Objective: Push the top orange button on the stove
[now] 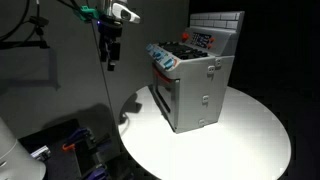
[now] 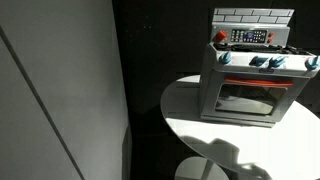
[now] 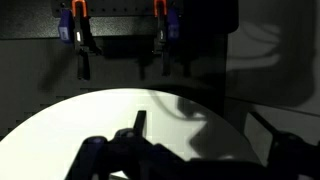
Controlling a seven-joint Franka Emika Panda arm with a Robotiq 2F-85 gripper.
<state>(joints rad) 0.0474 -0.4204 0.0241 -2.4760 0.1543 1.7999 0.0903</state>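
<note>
Stove (image 1: 195, 85): a small grey toy box, standing on a round white table (image 1: 255, 135) in a dark room. In both exterior views its oven door faces outward, with a white brick-patterned back panel (image 2: 253, 15) rising behind the cooktop. The top orange button (image 2: 221, 37) is a small round red-orange cap at one upper corner of the stove, beside the panel and above a row of blue knobs (image 2: 255, 61).

My gripper (image 1: 110, 55) hangs in the air near the table's rim, on the oven-door side and well apart from the stove, at about the height of the stove's top. It holds nothing. The pictures are too dim and small for me to tell how far open my fingers are. The wrist view shows only the white tabletop below me and some orange and blue clamps (image 3: 75, 25) on the edge of the black robot bench beyond; the stove is not in it.

I judge that I am at the approach, with nothing pressed yet. To do it well, I would bring my fingers together into one blunt tip. I would travel across above the knobs so as not to catch them, then line up squarely over the button. The press should be short and gentle, because a light toy like this could slide or tip.
</note>
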